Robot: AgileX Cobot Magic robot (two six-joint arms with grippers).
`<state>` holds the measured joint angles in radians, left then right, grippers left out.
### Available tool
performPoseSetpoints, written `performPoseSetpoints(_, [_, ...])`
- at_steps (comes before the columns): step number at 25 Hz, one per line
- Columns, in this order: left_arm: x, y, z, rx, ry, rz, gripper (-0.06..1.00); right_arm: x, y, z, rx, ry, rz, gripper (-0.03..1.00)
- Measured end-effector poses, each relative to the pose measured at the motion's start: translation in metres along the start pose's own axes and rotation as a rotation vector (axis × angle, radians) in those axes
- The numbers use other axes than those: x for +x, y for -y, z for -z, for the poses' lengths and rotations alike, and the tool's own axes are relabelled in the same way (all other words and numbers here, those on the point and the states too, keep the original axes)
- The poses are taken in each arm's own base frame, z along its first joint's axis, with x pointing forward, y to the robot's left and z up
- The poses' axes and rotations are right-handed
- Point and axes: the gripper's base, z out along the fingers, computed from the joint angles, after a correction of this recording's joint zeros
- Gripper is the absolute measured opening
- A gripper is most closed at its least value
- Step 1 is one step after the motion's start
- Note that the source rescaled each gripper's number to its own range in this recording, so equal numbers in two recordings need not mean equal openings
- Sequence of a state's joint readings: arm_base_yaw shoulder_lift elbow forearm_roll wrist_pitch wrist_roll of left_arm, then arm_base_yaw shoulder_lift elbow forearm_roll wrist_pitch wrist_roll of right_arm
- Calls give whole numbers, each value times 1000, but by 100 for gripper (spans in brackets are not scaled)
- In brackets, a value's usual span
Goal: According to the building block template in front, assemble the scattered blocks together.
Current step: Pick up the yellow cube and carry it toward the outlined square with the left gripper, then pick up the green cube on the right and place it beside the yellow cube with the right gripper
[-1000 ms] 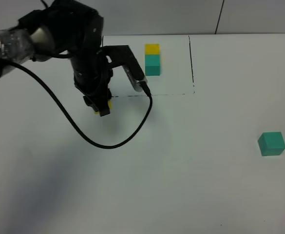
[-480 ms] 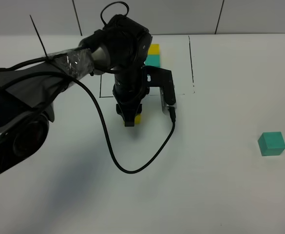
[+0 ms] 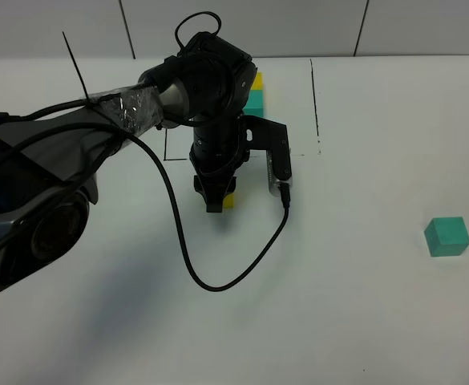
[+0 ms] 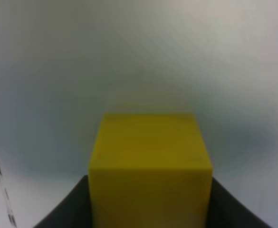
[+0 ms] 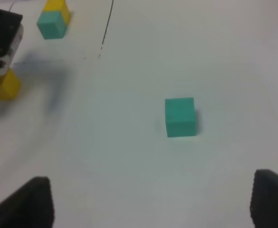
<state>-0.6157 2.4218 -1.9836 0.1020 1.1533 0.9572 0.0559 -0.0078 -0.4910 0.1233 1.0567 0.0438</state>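
Observation:
The template, a yellow cube (image 3: 256,80) joined to a teal cube (image 3: 255,101), lies inside a thin black outline (image 3: 315,104) at the back, partly hidden by my left arm; it also shows in the right wrist view (image 5: 52,20). My left gripper (image 3: 216,200) is shut on the loose yellow cube (image 3: 229,200), low over the table just in front of the outline; the cube fills the left wrist view (image 4: 150,161). The loose teal cube (image 3: 446,237) sits alone at the right, ahead of my open right gripper (image 5: 150,204) in its wrist view (image 5: 180,117).
A black cable (image 3: 218,281) loops from the left arm down across the white table (image 3: 338,321). The left arm's body (image 3: 42,200) covers the left side. Grey wall panels (image 3: 298,24) lie behind the table's far edge.
My left arm has swung right with the yellow cube, from the outlined area's front-left corner to farther right and nearer, just in front of the area. The teal cube has not moved.

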Motion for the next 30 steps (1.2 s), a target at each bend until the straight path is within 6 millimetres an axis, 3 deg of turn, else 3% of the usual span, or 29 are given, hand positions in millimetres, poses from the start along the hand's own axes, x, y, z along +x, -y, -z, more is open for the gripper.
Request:
performPoseSetpoints(5, [0, 0, 0, 1, -1, 0, 0, 0, 0, 0, 0, 0, 0, 69])
performPoseSetpoints(7, [0, 0, -1, 3, 0, 0, 5, 0, 0, 0, 0, 0, 0, 69])
performPoseSetpoints(8, [-1, 0, -4, 10, 2, 1, 11, 0, 0, 0, 0, 0, 0, 69])
performPoseSetpoints(12, [-1, 3, -9, 43, -12, 2, 51, 0, 0, 0, 0, 0, 0, 69])
performPoseSetpoints(14, [1, 4, -1, 42, -7, 14, 70, 0, 0, 0, 0, 1, 0, 69])
performPoseSetpoints(17, [3, 4, 23, 3, 20, 71, 84, 0, 0, 0, 1, 1, 1, 69])
performPoseSetpoints(23, [22, 3, 79, -77, 118, 302, 89, 0, 0, 0, 1, 1, 1, 69])
performPoseSetpoints(30, [76, -11, 119, -125, 187, 672, 89, 0, 0, 0, 1, 1, 1, 69])
